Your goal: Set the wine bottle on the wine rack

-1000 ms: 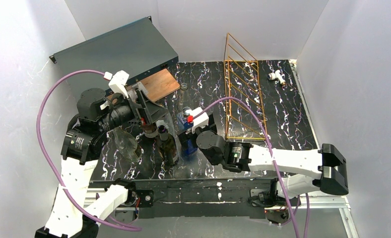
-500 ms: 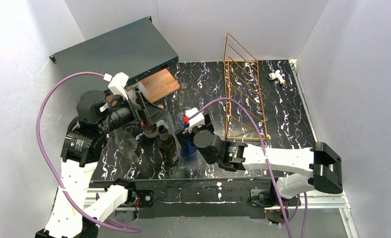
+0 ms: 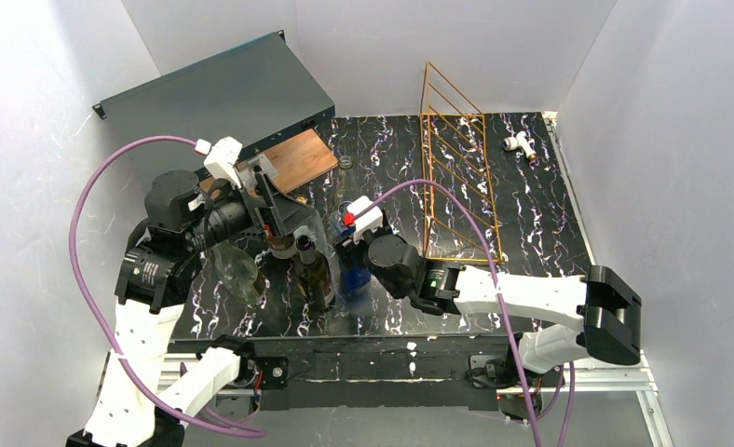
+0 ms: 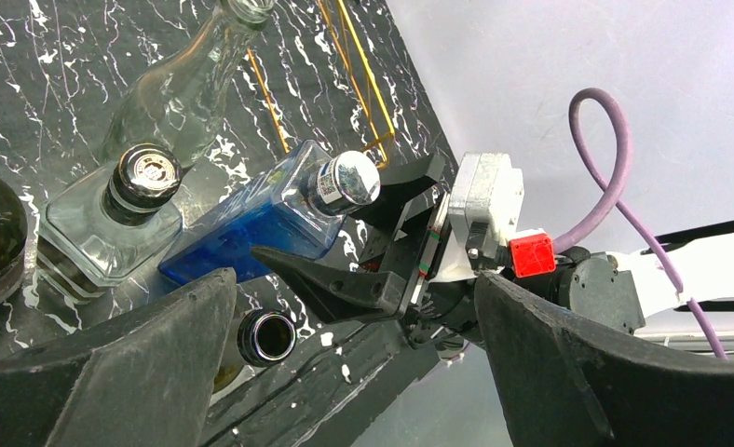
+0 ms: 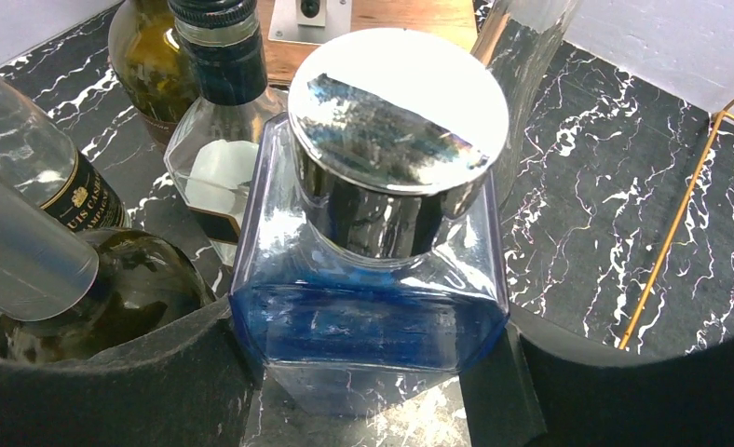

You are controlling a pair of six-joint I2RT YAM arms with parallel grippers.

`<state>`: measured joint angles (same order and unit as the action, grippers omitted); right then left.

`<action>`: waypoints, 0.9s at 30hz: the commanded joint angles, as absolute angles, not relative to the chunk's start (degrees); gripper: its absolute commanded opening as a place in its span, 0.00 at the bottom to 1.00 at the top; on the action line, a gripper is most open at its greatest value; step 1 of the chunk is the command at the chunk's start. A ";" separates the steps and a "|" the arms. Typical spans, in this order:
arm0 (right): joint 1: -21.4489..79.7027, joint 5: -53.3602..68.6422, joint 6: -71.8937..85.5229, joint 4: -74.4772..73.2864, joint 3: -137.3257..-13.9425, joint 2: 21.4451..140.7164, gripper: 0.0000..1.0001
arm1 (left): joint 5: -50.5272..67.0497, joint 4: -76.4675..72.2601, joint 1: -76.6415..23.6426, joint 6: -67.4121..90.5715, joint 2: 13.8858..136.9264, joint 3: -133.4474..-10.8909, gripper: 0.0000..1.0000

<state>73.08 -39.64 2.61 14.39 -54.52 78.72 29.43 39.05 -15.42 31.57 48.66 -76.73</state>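
Several bottles stand close together at the table's front left. A dark green wine bottle with an open mouth stands beside a blue square bottle with a silver cap. My right gripper has closed on the blue bottle below its shoulder, with a finger against each side. My left gripper is open and empty, hovering over the cluster. The gold wire wine rack stands upright at the back right and holds no bottle.
A clear tall bottle, a clear square bottle with a black cap and a foil-necked green bottle crowd the blue one. A dark grey metal box and a wooden board sit at the back left. A small white object lies at the far right.
My right arm has moved left and forward, bringing its fingers to either side of the blue bottle. The left arm and the bottles have stayed in place.
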 commanded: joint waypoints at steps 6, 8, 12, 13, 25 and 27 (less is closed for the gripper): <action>72.13 -35.28 0.22 11.84 -56.31 73.70 0.02 | 30.33 38.51 -15.10 30.98 48.11 -75.89 0.99; 72.07 -34.56 0.18 10.08 -57.54 72.75 0.01 | 30.32 38.50 -15.11 31.07 48.37 -75.86 0.99; 71.98 -32.47 0.53 7.82 -58.70 70.16 0.01 | 30.54 38.55 -15.11 31.20 48.78 -76.24 0.99; 71.98 -32.09 0.74 6.64 -59.40 69.61 0.01 | 30.56 38.50 -15.11 31.20 48.78 -76.29 0.99; 71.46 -32.62 5.10 -18.15 -66.35 60.84 0.01 | 30.76 38.31 -15.11 30.93 49.49 -76.25 0.99; 71.46 -33.37 5.36 -20.93 -66.82 58.86 0.01 | 30.91 37.86 -15.11 31.07 49.70 -75.68 0.99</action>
